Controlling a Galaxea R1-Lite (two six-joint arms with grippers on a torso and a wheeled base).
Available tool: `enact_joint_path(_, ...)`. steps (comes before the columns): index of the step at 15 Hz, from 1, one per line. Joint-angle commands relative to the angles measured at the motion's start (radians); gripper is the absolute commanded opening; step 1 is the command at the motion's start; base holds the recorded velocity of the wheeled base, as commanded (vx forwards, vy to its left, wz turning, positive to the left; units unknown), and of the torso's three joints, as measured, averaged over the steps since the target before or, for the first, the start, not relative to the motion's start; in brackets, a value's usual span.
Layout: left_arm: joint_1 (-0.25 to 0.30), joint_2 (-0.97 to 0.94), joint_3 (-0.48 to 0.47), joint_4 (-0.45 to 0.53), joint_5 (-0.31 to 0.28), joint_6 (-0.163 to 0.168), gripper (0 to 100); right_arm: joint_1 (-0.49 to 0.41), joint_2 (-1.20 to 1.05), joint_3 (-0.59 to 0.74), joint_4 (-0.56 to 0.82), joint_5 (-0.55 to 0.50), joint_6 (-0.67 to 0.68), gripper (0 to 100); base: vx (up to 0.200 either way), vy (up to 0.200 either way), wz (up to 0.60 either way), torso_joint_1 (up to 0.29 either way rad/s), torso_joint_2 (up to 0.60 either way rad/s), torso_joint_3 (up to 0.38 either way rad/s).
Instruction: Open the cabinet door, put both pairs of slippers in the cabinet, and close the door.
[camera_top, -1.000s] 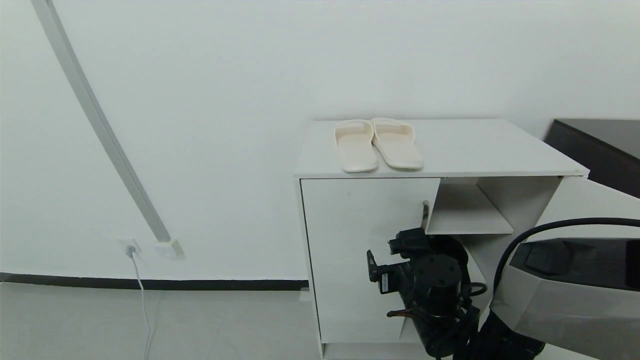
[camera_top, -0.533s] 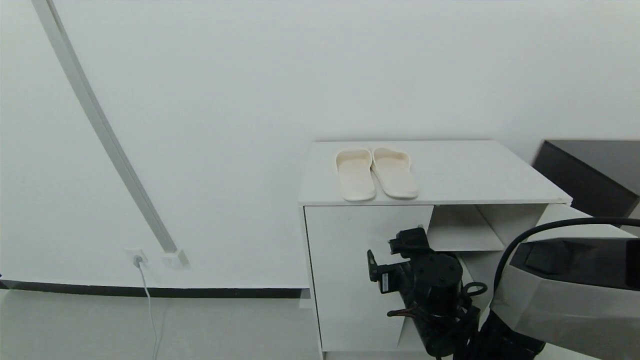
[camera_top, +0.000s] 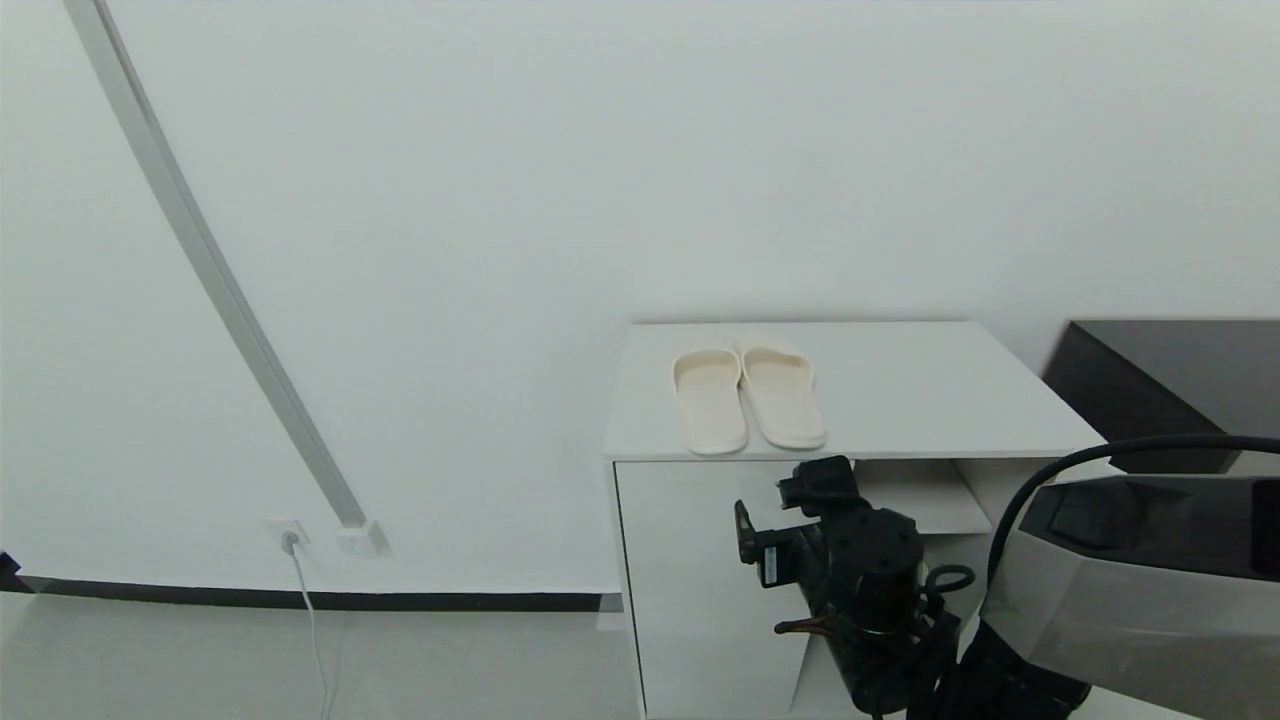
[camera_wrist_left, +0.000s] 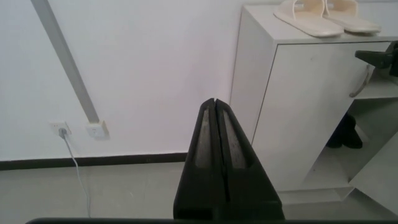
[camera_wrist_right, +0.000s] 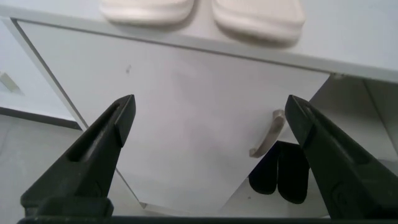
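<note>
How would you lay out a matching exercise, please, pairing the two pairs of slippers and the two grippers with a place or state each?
Things:
1. cream slippers
2. dark slippers
3. left gripper
4. right gripper

Place or state:
A. open
B. on top of the cabinet
C. shut
D. inside the cabinet

Pairs: 1-B, 2-D, 3-C, 4-A.
</note>
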Motion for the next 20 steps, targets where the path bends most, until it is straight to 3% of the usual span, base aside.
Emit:
enact_joint_path(1,0.0,0.001,0.0,0.0,0.0,0.0,0,0.001,0.0,0.001,-0.001,0.0,0.0,100,0.0,0.0,0.0,0.193,-0.42,-0.232)
enact_joint_path(9,0.0,0.001,0.0,0.0,0.0,0.001,0,-0.022,-0.005,0.014,-0.058,0.06,-0.015,100,0.0,0.0,0.0,0.145,-0.32,-0.168)
enact_joint_path(12,0.0,0.001,0.0,0.0,0.0,0.003,0,-0.028,-0.046,-0.065,0.027,0.057,-0.035,100,0.0,0.0,0.0,0.0,0.0,0.0)
enact_joint_path(13,0.0,0.001,0.0,0.0,0.0,0.001,0,-0.032,-0.066,-0.1,0.07,0.057,-0.037,100,0.0,0.0,0.0,0.0,0.0,0.0)
enact_joint_path(16,0.0,0.001,0.0,0.0,0.0,0.003,0,-0.035,-0.2,-0.321,0.502,0.057,0.106,100,0.0,0.0,0.0,0.0,0.0,0.0)
enact_joint_path(17,0.0,0.001,0.002,0.0,0.0,0.003,0,-0.035,-0.209,-0.335,0.547,0.057,0.132,100,0.0,0.0,0.0,0.0,0.0,0.0)
enact_joint_path(18,0.0,0.001,0.0,0.0,0.0,0.003,0,-0.033,-0.253,-0.378,0.758,0.057,0.236,100,0.0,0.0,0.0,0.0,0.0,0.0)
enact_joint_path(20,0.0,0.001,0.0,0.0,0.0,0.001,0,-0.033,-0.267,-0.384,0.798,0.054,0.258,100,0.0,0.0,0.0,0.0,0.0,0.0)
